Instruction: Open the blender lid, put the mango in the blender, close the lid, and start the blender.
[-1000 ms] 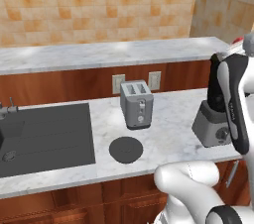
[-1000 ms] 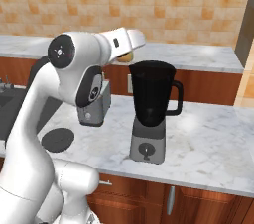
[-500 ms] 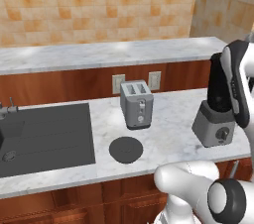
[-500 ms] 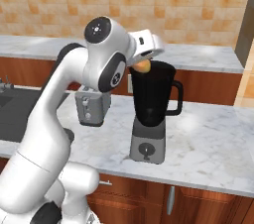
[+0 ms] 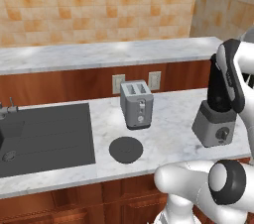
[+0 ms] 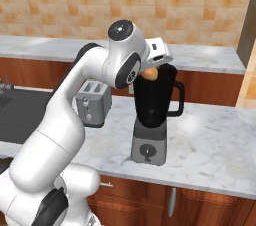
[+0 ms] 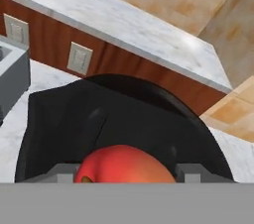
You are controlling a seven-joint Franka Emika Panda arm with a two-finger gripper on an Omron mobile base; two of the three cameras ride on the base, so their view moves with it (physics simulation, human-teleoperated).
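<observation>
Left base view: blender lid lies on surface. Hand view: gripper clenched on mango, directly above open blender jar.

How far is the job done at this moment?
Done: the lid is off and lies on the counter before the toaster. In hand: the gripper is shut on the mango and holds it over the open jar of the blender. Left: drop the mango in, put the lid back, start the blender.
</observation>
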